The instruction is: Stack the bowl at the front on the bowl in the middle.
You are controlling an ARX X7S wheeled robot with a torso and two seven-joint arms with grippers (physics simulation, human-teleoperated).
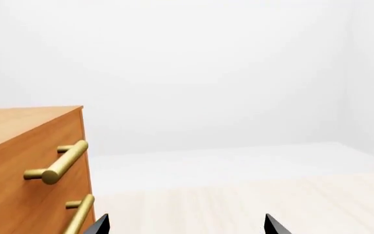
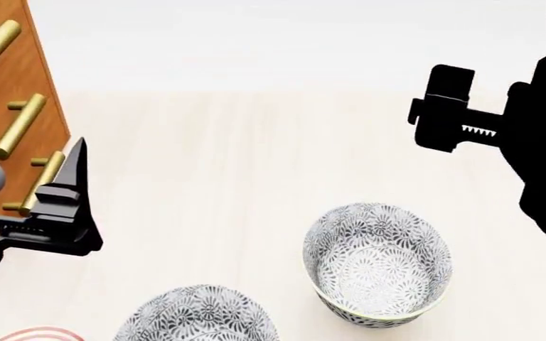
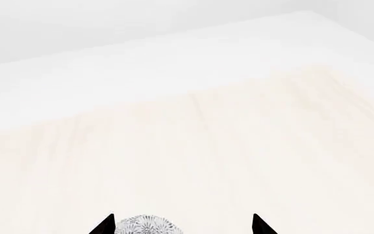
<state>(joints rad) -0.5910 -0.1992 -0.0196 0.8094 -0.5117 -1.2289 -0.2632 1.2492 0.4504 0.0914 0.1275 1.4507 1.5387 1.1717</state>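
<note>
While both grippers hang spread and empty, no stacking has begun. On the table (image 2: 254,163), one patterned bowl (image 2: 377,263) sits at 5 o'clock and a second bowl (image 2: 197,316) at 7 o'clock, apart. Left gripper (image 2: 69,206) waits at 9 o'clock, right gripper (image 2: 443,106) at 2 o'clock. Grasp, lift and placement remain.
</note>
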